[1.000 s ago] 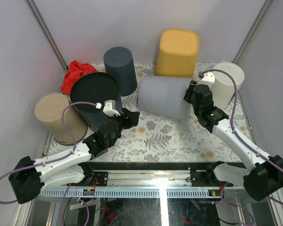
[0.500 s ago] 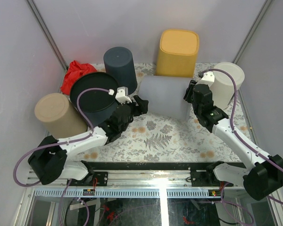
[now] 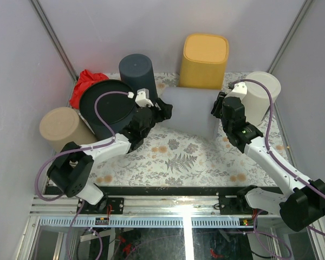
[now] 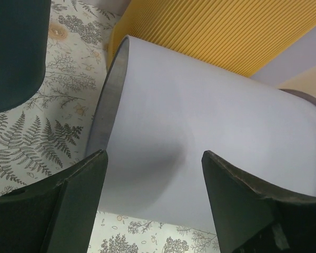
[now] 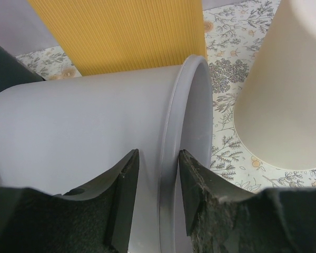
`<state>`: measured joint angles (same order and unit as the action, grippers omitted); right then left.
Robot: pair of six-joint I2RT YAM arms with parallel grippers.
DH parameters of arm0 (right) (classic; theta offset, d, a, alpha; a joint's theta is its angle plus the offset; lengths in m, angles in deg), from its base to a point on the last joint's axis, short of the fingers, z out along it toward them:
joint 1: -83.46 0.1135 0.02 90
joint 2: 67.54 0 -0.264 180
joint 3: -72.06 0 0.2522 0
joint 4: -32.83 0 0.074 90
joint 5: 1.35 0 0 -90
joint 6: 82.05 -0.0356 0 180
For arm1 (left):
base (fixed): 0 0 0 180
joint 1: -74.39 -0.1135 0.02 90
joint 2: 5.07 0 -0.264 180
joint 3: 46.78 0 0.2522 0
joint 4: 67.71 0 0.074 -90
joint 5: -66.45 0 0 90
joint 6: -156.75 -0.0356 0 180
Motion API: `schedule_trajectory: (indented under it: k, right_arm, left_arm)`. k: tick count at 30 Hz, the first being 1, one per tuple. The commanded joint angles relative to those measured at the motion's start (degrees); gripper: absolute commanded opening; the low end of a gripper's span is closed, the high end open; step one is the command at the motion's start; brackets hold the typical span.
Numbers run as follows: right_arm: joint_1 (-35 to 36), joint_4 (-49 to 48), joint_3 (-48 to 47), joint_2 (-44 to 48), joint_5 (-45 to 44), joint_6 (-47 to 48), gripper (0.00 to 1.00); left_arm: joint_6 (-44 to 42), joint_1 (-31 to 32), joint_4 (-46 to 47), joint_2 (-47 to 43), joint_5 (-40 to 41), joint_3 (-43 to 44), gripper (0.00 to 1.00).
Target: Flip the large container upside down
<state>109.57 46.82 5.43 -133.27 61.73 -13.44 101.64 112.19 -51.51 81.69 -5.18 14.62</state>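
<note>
Lying sideways, grey container (image 3: 187, 111); right jaws pinching rim

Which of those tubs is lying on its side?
The pale grey container in the middle. It lies lengthwise on the table, its round wall facing up, while the yellow tub, navy tub and cream tub stand on end.

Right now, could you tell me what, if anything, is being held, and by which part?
The right end effector pinches the grey container by its rim; the left end effector is open and holds nothing.
</note>
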Motion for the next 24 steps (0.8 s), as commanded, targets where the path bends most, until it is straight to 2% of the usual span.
schedule_trajectory:
  k: [1, 6, 17, 24]
  right_arm:
    - [-0.17, -2.92, -0.22, 1.43, -0.98, 0.01, 0.43]
    - [-0.16, -3.65, 0.42, 1.36, -0.56, -0.21, 0.43]
    - [-0.12, -4.3, 1.17, 0.08, -0.82, -0.49, 0.43]
    - [-0.31, -2.12, 1.08, -0.37, -5.15, -1.2, 0.43]
  left_arm:
    - [-0.35, -0.6, 3.07, 1.63, 0.82, 2.94, 0.72]
    - [-0.82, -0.96, 2.47, 4.09, 0.58, 4.75, 0.72]
    - [-1.49, -1.1, -3.39, 4.84, 8.98, 7.87, 0.73]
    - [-2.12, -1.15, -3.98, 7.54, 7.66, 10.8, 0.73]
